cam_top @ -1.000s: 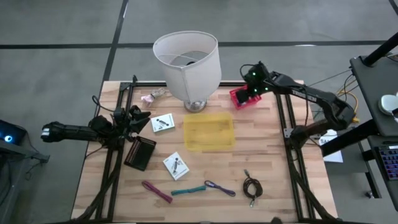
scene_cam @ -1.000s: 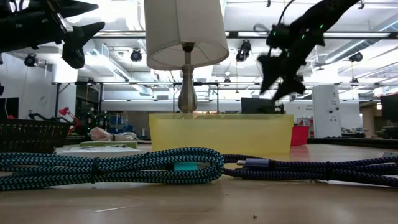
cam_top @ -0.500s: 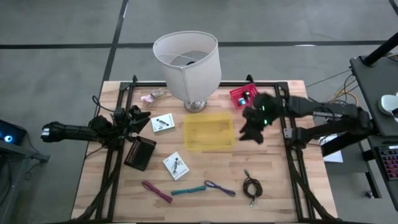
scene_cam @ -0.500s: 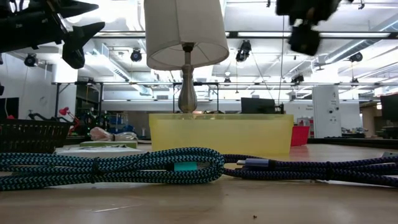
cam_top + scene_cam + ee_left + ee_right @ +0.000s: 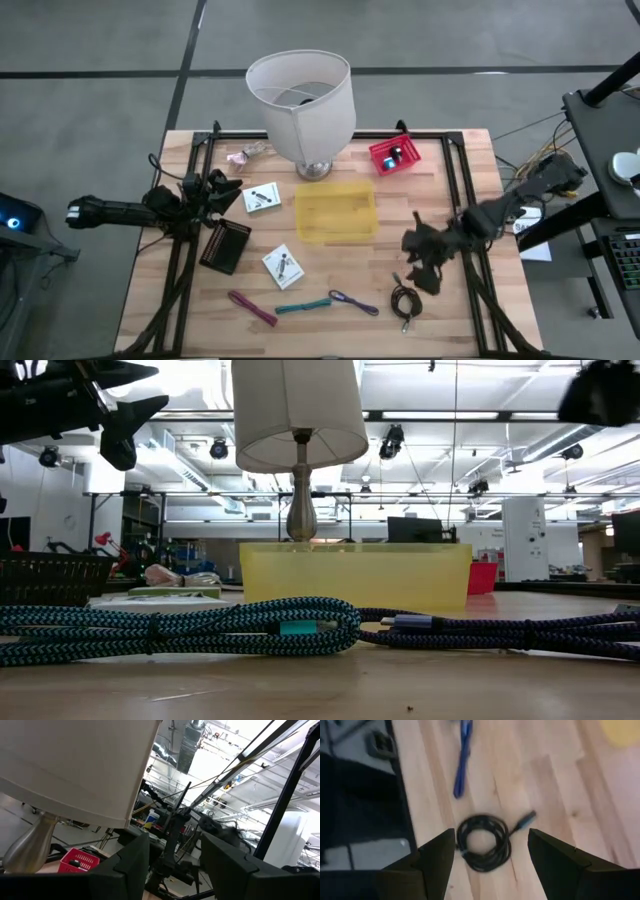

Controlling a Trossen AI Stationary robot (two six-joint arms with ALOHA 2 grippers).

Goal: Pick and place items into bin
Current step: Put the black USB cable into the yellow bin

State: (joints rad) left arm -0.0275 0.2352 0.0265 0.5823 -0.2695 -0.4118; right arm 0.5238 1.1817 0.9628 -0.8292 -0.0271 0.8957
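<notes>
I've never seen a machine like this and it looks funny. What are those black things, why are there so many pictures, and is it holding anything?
They are two robot arms with pinching grippers. One camera looks down from above, one sits at table height, and one rides on each wrist. The right gripper hangs open over the coiled black cable, holding nothing. The left gripper waits open at the table's left side. On the wooden table stand a yellow bin, a lamp and a red tray. A magenta cord, teal cord and purple cord lie near the front.
</notes>
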